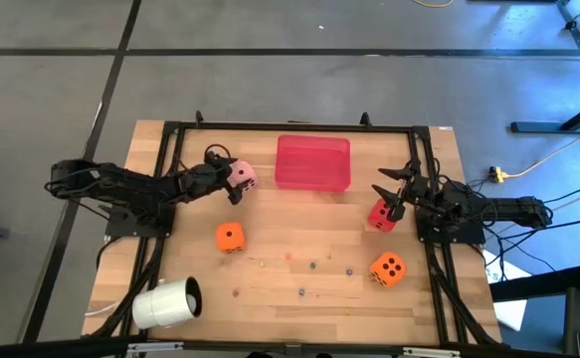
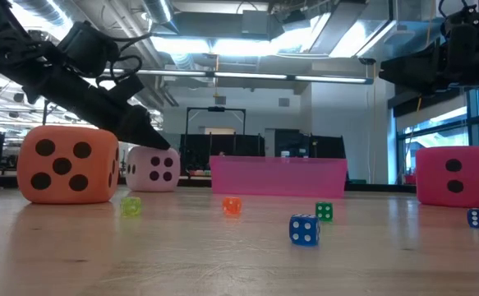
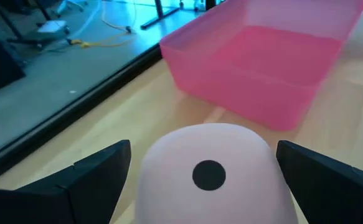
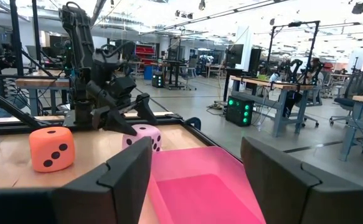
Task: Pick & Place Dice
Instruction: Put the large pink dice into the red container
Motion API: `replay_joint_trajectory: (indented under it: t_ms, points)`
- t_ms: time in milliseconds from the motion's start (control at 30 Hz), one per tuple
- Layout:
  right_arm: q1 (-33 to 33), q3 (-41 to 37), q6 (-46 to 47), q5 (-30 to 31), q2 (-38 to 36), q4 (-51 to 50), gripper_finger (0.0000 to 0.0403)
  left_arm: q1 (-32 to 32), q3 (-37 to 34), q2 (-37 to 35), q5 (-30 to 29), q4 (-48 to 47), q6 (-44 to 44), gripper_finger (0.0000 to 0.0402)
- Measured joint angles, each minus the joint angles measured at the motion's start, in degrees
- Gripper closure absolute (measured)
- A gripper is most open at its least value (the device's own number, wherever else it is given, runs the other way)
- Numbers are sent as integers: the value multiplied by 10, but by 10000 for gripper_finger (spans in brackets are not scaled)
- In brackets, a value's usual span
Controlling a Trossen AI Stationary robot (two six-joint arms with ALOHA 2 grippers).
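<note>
A pale pink die (image 3: 212, 180) sits on the wooden table just left of the red tray (image 1: 313, 162). My left gripper (image 3: 203, 147) is open, with one finger on each side of this die (image 1: 243, 177); I cannot tell whether they touch it. A red die (image 1: 381, 214) lies near the table's right side. Beside it my right gripper (image 1: 390, 192) hangs open in the air with nothing between its fingers (image 4: 195, 149). One orange die (image 1: 230, 237) lies at middle left, another (image 1: 387, 268) at the near right.
A white cup (image 1: 167, 303) lies on its side at the near left corner. Several tiny coloured dice, one of them blue (image 2: 304, 230), are scattered over the near middle of the table. A black frame (image 1: 299, 126) runs round the table's edges.
</note>
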Motion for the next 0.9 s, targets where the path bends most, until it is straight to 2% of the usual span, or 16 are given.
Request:
replay_joint_trajectory:
  t_ms: [200,433,667,900]
  points:
    - [0,0,0,0,0,0,155,32,0,0,112,1,1,2]
    - [0,0,0,0,0,0,155,57,0,0,108,-2,-1,2]
    - [0,0,0,0,0,0,155,62,1,0,148,-39,-10,2]
    - [0,0,0,0,0,-1,156,62,0,0,154,-68,-12,2]
